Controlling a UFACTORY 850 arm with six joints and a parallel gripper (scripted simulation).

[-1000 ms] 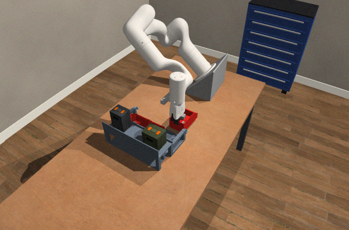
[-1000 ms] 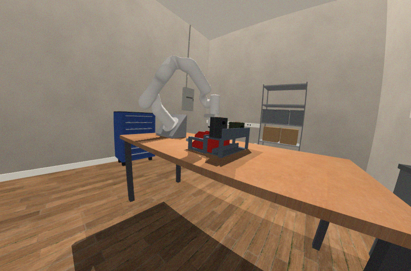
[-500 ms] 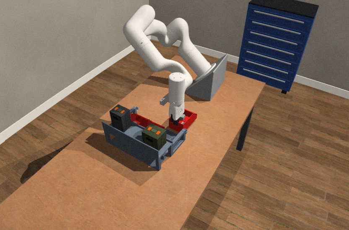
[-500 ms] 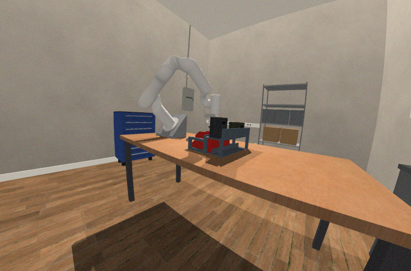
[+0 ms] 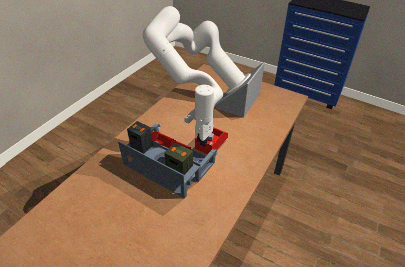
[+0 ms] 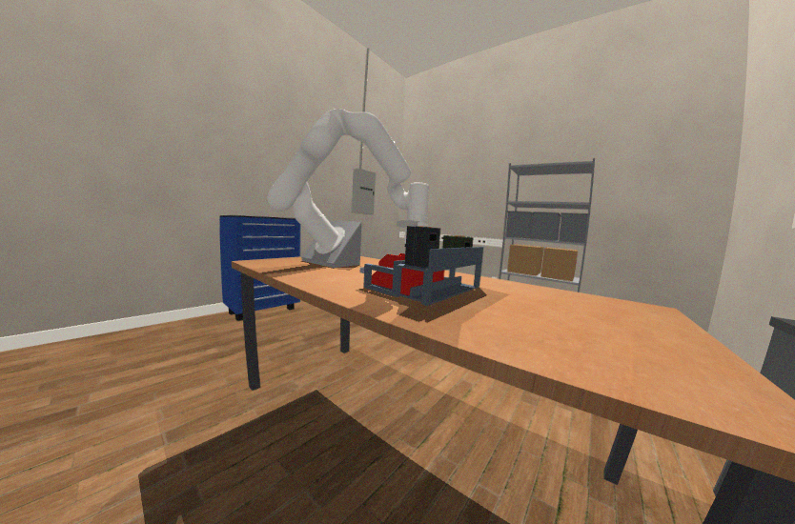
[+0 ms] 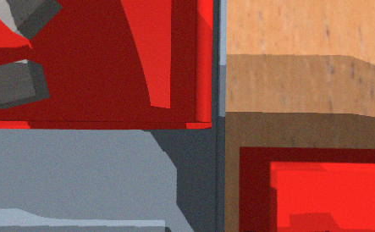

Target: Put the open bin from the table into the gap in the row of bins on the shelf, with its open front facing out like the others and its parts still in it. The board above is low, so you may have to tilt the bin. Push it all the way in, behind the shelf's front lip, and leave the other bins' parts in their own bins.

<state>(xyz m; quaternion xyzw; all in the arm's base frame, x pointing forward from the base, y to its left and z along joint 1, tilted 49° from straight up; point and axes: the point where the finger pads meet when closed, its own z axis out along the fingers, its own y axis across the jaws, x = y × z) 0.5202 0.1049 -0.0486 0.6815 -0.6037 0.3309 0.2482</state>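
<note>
The open red bin (image 5: 213, 140) is held up just above the table at the right end of the grey shelf (image 5: 164, 163), just behind it. My gripper (image 5: 205, 142) points straight down at the bin's near wall and is shut on it; the fingertips are hidden. In the wrist view the bin (image 7: 320, 190) fills the lower right corner. Another red bin (image 7: 96, 63) with grey parts (image 7: 13, 85) sits in the shelf at the upper left, beside the shelf's grey board (image 7: 74, 169). A red shelf bin (image 5: 165, 140) shows under the board in the top view.
A black box (image 5: 139, 136) and a green box (image 5: 178, 158) stand on the shelf's top board. The arm's grey base wedge (image 5: 241, 94) is at the table's far end. A blue drawer cabinet (image 5: 322, 50) stands behind the table. A metal rack (image 6: 547, 222) stands by the wall.
</note>
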